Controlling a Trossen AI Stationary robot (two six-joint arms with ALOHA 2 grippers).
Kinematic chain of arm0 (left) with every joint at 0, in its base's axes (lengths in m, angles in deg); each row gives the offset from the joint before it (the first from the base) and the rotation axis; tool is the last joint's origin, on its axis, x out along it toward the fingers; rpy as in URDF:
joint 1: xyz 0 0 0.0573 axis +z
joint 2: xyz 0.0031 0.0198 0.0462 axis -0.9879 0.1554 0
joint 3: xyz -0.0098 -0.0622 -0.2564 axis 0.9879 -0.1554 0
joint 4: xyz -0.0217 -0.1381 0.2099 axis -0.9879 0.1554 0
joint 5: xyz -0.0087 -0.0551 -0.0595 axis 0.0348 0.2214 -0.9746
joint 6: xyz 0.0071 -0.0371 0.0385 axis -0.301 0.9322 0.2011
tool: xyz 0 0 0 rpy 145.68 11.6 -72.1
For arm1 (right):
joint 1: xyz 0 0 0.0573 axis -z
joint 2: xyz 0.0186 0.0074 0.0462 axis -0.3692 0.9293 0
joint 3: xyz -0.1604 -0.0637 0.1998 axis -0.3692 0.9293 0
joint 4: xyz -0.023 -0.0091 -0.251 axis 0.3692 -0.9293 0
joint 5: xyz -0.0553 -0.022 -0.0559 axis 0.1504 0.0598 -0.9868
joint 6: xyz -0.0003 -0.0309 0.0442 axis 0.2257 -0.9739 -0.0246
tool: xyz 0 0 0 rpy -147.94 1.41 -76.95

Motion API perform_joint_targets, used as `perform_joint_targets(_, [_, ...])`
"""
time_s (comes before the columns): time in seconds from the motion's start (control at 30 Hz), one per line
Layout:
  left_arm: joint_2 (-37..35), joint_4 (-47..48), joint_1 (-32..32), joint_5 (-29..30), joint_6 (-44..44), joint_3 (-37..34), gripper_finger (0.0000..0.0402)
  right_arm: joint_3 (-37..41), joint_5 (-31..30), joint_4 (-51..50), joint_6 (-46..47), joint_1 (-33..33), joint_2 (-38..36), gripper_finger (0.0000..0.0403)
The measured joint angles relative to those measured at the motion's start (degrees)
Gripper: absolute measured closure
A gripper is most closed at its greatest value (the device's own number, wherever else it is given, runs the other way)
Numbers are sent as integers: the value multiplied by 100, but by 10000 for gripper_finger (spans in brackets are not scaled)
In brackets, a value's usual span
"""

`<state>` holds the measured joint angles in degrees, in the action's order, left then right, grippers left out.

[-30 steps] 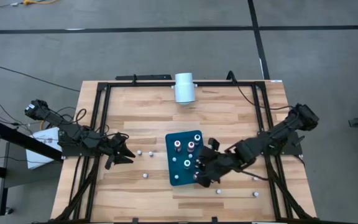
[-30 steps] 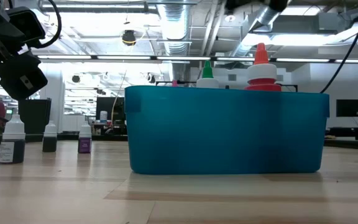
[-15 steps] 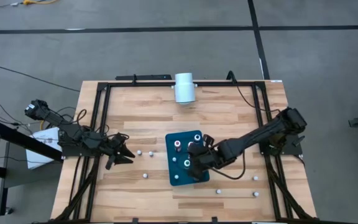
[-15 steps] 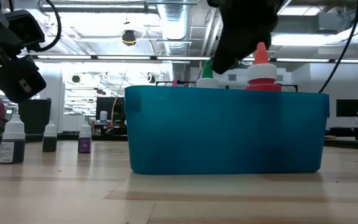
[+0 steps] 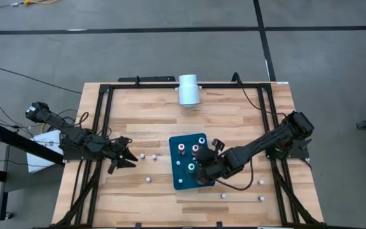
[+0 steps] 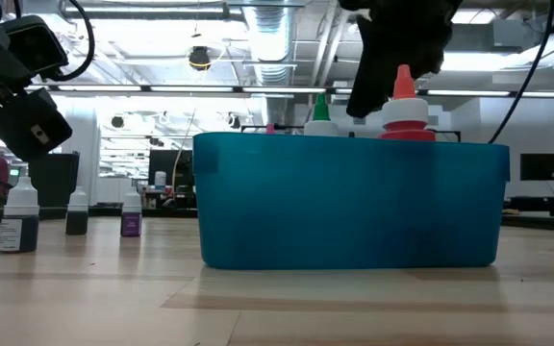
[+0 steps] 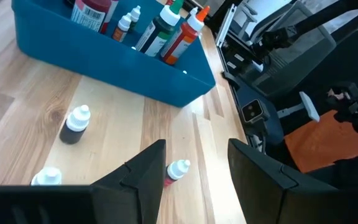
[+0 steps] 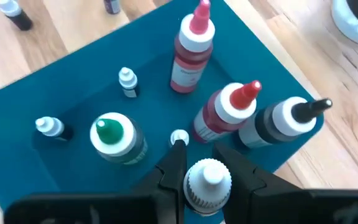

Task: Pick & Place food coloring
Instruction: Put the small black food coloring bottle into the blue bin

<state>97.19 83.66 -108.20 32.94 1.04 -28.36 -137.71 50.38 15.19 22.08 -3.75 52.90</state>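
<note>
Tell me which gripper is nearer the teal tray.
Right. The right gripper hangs over the tray, shut on a white-capped bottle. The left gripper waits open off the tray's side, apart from it.

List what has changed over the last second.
The right tool, shut on a small white-capped bottle, moved lower over the teal plastic tray, above the bottles inside. The left tool stayed put, holding nothing; the loose bottles did not move.

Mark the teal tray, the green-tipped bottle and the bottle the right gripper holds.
Teal tray (image 6: 349,202), low view: front wall.
Green-tipped bottle (image 8: 112,134), right wrist view: cap.
Held bottle (image 8: 207,180), right wrist view: white cap between the fingers.
</note>
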Motion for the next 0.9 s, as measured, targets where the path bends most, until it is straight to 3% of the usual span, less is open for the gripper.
perform_joint_targets(0.37, [0,-5,0,1,-2,0,236,845,-95,703,454,66,-155,345])
perform_joint_targets(0.9, [0,-6,1,17,0,0,236,925,627,1368,-590,458,-243,345])
